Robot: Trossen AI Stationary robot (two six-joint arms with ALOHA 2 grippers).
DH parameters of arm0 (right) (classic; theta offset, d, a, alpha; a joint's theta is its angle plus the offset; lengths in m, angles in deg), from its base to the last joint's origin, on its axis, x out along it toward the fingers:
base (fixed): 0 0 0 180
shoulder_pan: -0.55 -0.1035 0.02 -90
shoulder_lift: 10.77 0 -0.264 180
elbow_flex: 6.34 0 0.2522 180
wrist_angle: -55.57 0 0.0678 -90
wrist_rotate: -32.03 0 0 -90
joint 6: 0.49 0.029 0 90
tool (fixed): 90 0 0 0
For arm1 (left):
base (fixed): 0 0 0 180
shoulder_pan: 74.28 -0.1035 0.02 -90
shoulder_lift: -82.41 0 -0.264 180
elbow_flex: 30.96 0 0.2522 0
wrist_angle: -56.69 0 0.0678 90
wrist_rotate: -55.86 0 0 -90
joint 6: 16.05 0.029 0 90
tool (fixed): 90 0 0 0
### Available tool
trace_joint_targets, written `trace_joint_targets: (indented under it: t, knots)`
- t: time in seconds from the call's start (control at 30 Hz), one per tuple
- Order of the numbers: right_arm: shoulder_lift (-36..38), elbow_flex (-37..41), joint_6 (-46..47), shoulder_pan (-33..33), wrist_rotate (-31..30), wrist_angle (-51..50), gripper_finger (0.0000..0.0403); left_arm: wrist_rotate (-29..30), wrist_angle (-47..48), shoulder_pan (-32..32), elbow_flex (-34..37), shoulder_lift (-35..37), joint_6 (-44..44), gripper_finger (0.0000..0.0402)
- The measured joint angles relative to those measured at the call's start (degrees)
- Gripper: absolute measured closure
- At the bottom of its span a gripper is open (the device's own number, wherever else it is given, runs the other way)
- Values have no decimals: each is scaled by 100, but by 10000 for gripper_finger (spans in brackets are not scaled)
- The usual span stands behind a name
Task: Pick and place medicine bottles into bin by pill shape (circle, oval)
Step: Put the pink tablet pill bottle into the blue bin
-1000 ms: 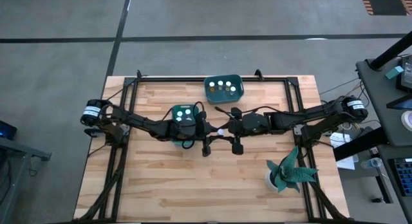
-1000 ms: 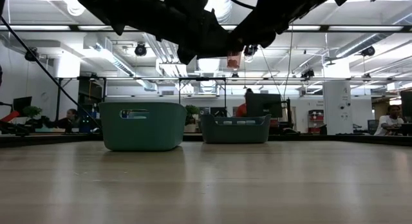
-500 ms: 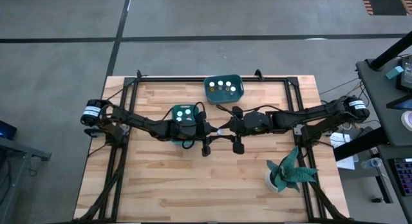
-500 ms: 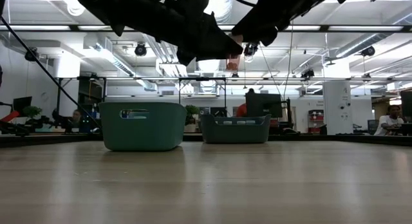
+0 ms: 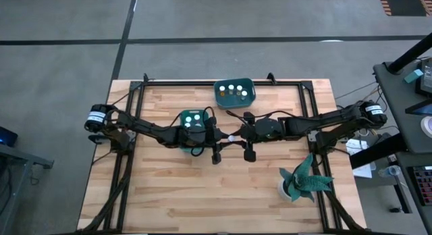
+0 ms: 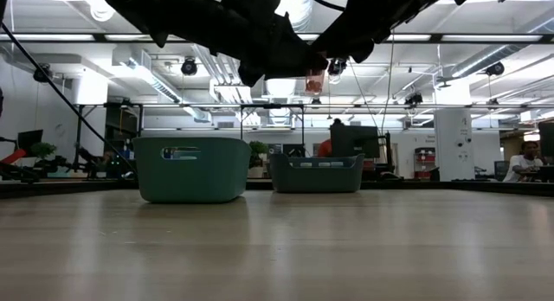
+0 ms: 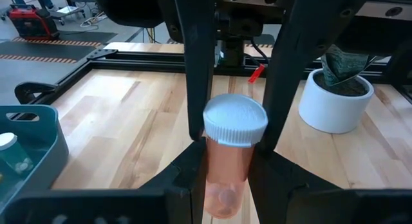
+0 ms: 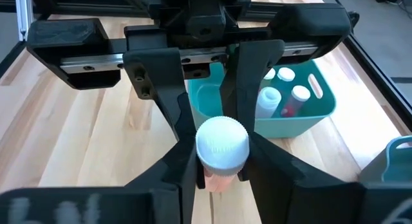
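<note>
A small orange-tinted medicine bottle with a white ribbed cap [image 7: 233, 150] is held in the air above the middle of the wooden table [image 5: 169, 194], between the two arms. In both wrist views it is seen gripped from two sides at once: the left gripper [image 7: 225, 169] is closed on its body, and the right gripper [image 8: 219, 161] is clamped on it as well. A single round-looking pill seems to lie at its bottom, though its shape cannot be told for certain.

Over the last second almost nothing has shifted; the right arm has crept slightly away from the left one, and the bottle has stayed at the same height. This is judged to be a handover or an inspection pause, with no release yet made.

The nearer teal plastic bin [image 5: 192, 123], lying under the left arm, already holds white-capped bottles, as does the farther teal bin [image 5: 235, 92]. A teal-leaved plant in a white pot [image 5: 300, 181] stands apart near the right arm.
</note>
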Motion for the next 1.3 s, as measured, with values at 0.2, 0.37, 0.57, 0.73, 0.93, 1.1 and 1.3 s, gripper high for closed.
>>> trace_joint_targets:
  t: [0.2,0.37,0.57,0.73,0.93,1.1,1.3]
  knots:
    - [0,0,0,0,-2,0,298,0,-18,4,0,0,-42,323]
    - [0,0,40,0,-2,2,298,-46,-15,4,0,7,-49,291]
    - [0,0,232,7,-30,3,298,-58,798,7,0,391,104,237]
    - [0,0,437,61,-208,4,298,93,1718,4,14,1062,411,218]
    - [0,0,697,317,-809,3,298,118,2147,4,173,1861,902,217]
    - [-2,2,853,780,-817,87,298,132,1827,4,579,2386,1259,217]
    - [-2,2,884,1398,-815,238,298,146,1087,4,1184,2793,1513,217]
